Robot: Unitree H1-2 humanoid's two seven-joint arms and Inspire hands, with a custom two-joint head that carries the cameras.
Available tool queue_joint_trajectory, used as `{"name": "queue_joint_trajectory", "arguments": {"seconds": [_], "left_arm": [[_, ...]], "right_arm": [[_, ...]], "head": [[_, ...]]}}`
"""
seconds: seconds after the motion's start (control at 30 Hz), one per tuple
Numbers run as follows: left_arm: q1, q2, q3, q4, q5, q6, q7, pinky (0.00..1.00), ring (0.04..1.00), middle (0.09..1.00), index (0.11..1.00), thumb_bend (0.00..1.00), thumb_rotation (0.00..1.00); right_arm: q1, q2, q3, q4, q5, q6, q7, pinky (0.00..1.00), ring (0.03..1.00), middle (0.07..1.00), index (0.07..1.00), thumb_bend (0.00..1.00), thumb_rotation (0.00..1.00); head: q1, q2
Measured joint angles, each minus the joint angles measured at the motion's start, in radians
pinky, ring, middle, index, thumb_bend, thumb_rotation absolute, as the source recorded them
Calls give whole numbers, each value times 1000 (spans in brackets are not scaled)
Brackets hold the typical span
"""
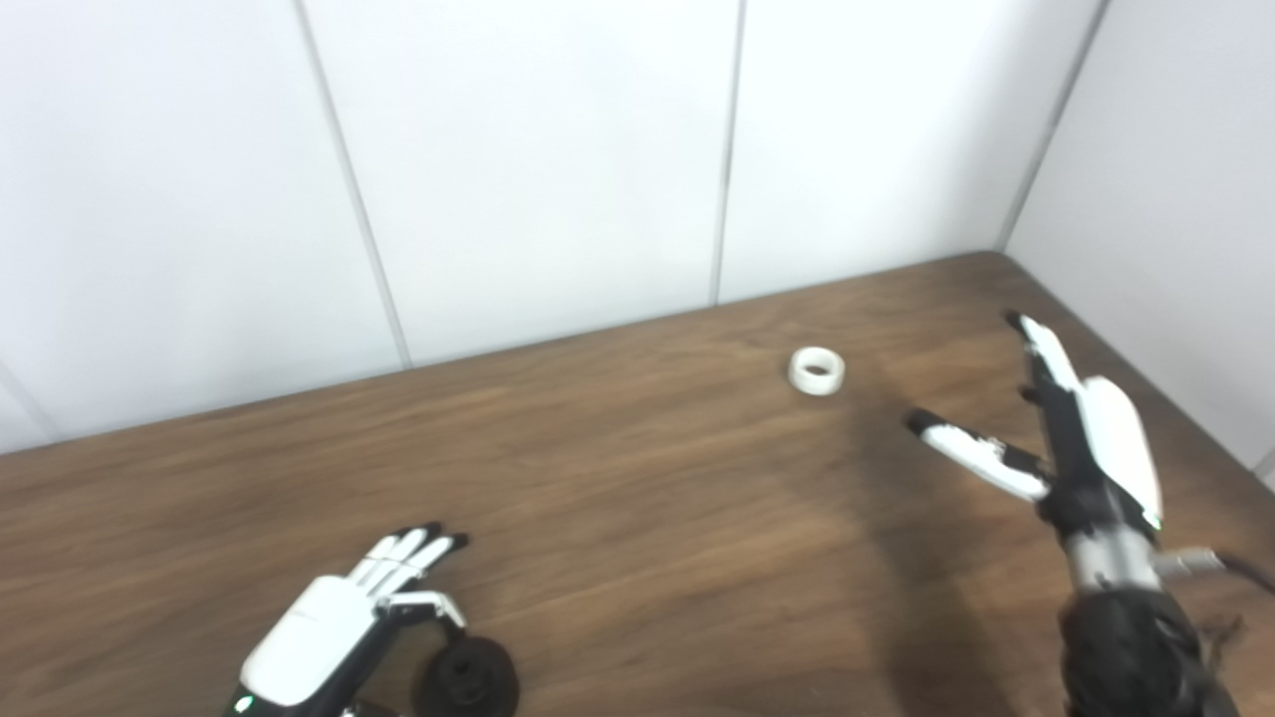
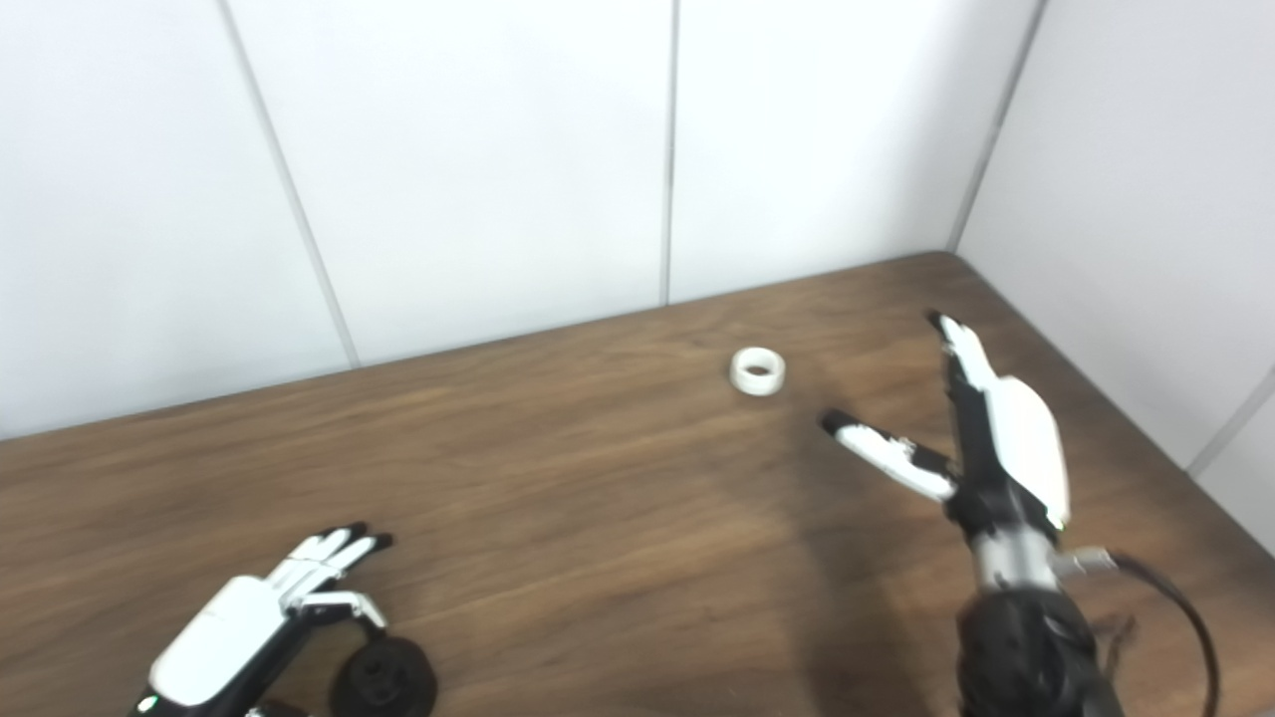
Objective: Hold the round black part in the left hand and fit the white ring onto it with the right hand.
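The round black part point(image 1: 466, 679) lies flat on the wooden table point(image 1: 618, 518) near the front edge, at the lower left. My left hand point(image 1: 344, 617) hovers just left of it, open, fingers stretched forward and thumb reaching toward the part without gripping it. The white ring point(image 1: 817, 370) rests on the table slightly right of centre, near the back wall. My right hand point(image 1: 1066, 433) is raised to the right of the ring and nearer to me, open, with fingers pointing away and thumb spread toward the ring. It holds nothing.
White wall panels point(image 1: 558, 159) close the table's back edge, and a side wall point(image 1: 1175, 199) meets them at the far right corner. A thin black cable point(image 2: 1175, 597) loops beside my right wrist.
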Motion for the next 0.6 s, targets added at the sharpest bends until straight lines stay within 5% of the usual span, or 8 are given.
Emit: {"name": "queue_joint_trajectory", "arguments": {"seconds": [0.23,0.33,0.6], "left_arm": [[-7,17,-3,8,-15,-9,1,1000,1000,953,478,513,47],[-7,24,-4,8,-20,-9,1,1000,1000,952,477,513,46],[-9,37,-15,8,-33,-9,8,1000,1000,951,477,514,47]], "right_arm": [[-52,-33,-13,89,-190,4,163,880,1000,1000,959,867,684],[-73,-51,-19,141,-227,4,239,991,1000,1000,977,918,705],[-181,-77,-35,224,-280,4,418,1000,1000,1000,964,992,738]], "head": [[-20,3],[-32,6],[-40,12]]}}
